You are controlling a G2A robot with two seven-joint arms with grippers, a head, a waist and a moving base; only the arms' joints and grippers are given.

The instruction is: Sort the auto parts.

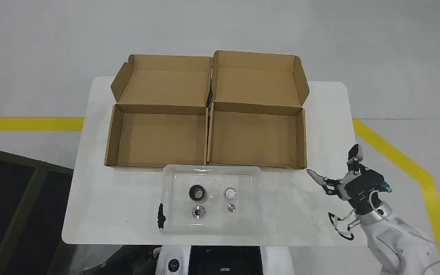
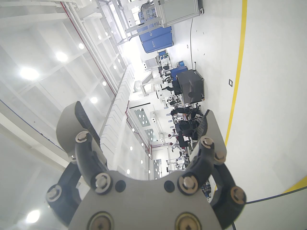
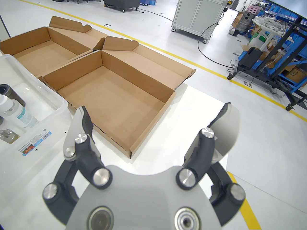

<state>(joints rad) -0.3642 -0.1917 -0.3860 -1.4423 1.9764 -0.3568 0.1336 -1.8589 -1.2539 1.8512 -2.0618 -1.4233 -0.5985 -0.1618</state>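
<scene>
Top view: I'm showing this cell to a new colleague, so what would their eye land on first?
Two open brown cardboard boxes stand side by side on the far half of the white table: the left box and the right box, both empty. In front of them, a clear plastic tray holds a few small parts. The open right gripper hangs over the table's right edge.

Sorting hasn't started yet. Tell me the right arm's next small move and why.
Probably swing the right gripper over the bin, above the bottle: it is open and empty, all four parts sit in the bin, and the near box is empty.
</scene>
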